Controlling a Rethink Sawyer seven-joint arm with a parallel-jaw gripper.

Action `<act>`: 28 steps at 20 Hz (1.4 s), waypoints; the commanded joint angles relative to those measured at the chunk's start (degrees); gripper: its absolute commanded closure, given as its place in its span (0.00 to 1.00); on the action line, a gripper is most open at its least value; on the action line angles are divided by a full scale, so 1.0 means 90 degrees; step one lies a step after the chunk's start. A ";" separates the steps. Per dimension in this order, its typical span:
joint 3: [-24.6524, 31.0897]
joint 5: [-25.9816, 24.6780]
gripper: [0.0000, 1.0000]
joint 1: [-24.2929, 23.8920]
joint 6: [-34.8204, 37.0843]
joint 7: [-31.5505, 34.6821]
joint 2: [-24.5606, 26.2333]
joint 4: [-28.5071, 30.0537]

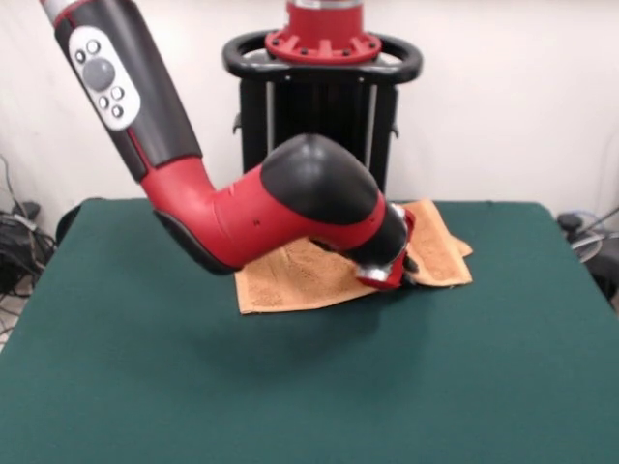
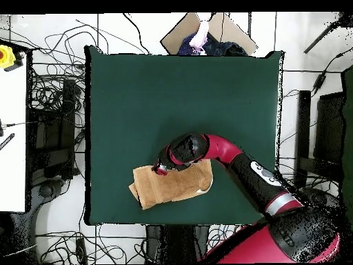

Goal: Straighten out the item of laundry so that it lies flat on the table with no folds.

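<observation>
The item of laundry (image 1: 290,285) is an orange-tan towel lying on the far half of the dark green table (image 1: 145,387). Its right end in the front view shows two stacked edges, as if doubled over. The red arm bends low across the towel and hides its middle. My gripper (image 1: 404,271) is down at the towel's right part, touching or just above the cloth. In the overhead view the towel (image 2: 176,188) lies near the table's (image 2: 172,90) bottom edge, with the gripper (image 2: 162,169) at its upper left corner. Whether the gripper is open or shut does not show.
Cables lie on the floor around the table (image 2: 48,138). A cardboard box (image 2: 214,31) with dark cloth sits beyond the table's top edge in the overhead view. A white bench (image 2: 12,138) stands at the left.
</observation>
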 commanded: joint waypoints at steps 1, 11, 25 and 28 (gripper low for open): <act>-0.0577 -0.0116 1.00 0.0162 -0.0633 0.1373 -0.0872 0.0386; -0.0770 0.0141 1.00 0.0373 0.0352 0.0354 -0.0694 -0.0626; -0.0571 -0.0250 1.00 0.0782 0.2184 -0.1186 0.0067 -0.2762; -0.0443 -0.0382 1.00 0.0980 0.2579 -0.1494 0.0120 -0.3130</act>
